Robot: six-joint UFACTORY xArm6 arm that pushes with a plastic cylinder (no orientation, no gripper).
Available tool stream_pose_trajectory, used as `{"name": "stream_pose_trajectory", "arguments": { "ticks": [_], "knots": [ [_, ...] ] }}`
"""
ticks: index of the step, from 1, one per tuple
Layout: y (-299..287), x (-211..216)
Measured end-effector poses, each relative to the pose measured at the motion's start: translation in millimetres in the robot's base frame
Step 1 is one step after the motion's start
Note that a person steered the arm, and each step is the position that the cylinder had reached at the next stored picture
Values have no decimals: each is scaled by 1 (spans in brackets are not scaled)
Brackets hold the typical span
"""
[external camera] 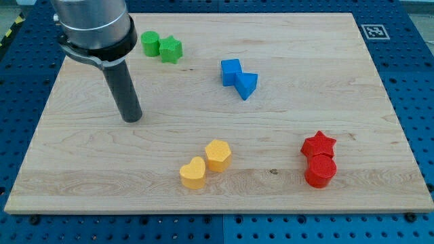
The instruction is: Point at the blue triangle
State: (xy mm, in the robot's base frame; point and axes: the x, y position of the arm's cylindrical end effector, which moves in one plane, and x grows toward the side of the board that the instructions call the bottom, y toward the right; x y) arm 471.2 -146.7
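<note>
The blue triangle (247, 85) lies on the wooden board a little above the middle, touching a blue cube (231, 71) at its upper left. My tip (132, 118) rests on the board at the left, well to the left of and slightly below the blue triangle, with bare wood between them. The rod rises from the tip toward the view's top left.
A green cylinder (150, 43) and a green star (171, 49) sit at the top left. A yellow hexagon (218, 154) and a yellow heart (193, 173) sit at the bottom middle. A red star (319, 145) and a red cylinder (320, 171) sit at the bottom right. The board (380, 102) lies on a blue pegboard.
</note>
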Motion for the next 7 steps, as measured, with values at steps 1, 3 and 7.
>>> {"name": "stream_pose_trajectory", "arguments": {
  "ticks": [1, 3, 7],
  "knots": [
    [3, 0],
    [103, -16],
    [200, -16]
  ]
}}
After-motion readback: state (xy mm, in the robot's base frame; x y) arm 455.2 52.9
